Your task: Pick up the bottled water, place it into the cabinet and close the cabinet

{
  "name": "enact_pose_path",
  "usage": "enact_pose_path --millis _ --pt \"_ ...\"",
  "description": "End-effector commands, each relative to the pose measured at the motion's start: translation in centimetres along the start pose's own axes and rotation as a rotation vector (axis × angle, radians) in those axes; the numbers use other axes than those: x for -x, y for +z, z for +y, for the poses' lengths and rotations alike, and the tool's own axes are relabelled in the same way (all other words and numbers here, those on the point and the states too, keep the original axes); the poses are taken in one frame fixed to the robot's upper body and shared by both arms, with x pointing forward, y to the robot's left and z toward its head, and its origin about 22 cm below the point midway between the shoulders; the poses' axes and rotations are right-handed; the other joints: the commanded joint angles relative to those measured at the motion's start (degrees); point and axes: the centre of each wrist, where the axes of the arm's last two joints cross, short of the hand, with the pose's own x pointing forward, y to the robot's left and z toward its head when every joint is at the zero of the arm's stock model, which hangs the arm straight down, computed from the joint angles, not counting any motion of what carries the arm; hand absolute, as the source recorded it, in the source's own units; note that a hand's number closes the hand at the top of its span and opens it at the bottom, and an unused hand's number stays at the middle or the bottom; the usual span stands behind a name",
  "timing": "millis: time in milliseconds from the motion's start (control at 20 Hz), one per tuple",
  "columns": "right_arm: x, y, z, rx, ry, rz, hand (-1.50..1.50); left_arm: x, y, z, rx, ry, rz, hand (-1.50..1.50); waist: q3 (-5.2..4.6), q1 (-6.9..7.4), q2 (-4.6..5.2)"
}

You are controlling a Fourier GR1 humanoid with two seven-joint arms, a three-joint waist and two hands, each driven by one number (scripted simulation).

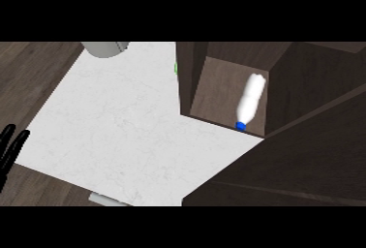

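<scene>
Dark wood of the cabinet door [300,160] fills the lower right, swung out over the counter's corner. Beyond it, far to the right of the only hand in view and higher in the picture, the bottled water [251,99] lies on its side inside the cabinet [214,87], white body pointing away, blue cap [241,126] at the front lip of the cabinet floor. Nothing holds the bottle; it rests alone on the brown shelf between the cabinet's dark side walls.

Left of the cabinet spreads the white marble counter [121,131], reaching across to the left hand [10,145] at the picture's left edge (black fingers straight and pointing up, released, grasping nothing, just off the counter's left border). Up and to the right of that hand, at the counter's far edge, sits a grey rounded object [105,48], only partly in view. No right hand shows anywhere.
</scene>
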Motion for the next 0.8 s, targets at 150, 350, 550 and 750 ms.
enact_pose_path --millis 150,350,550,750 --pt "0.5 -3.4 -3.0 0.053 0.09 0.12 1.5 0.0 0.2 0.8 -0.019 -0.01 0.013 -1.5 0.07 -0.39 -0.61" --pt "1.0 -5.6 -5.3 0.078 0.111 0.184 1.5 0.0 -0.1 0.8 -0.007 0.0 0.006 -1.5 0.17 -0.76 -0.61" --pt "1.5 -8.5 -7.0 0.116 0.089 0.236 1.5 0.0 0.4 1.0 -0.026 0.001 0.012 -1.5 0.41 -0.74 -1.23" --pt "1.6 -12.8 -8.9 0.145 0.045 0.269 1.5 0.2 0.2 1.0 -0.024 0.005 0.008 -1.5 0.71 -1.86 -1.18"
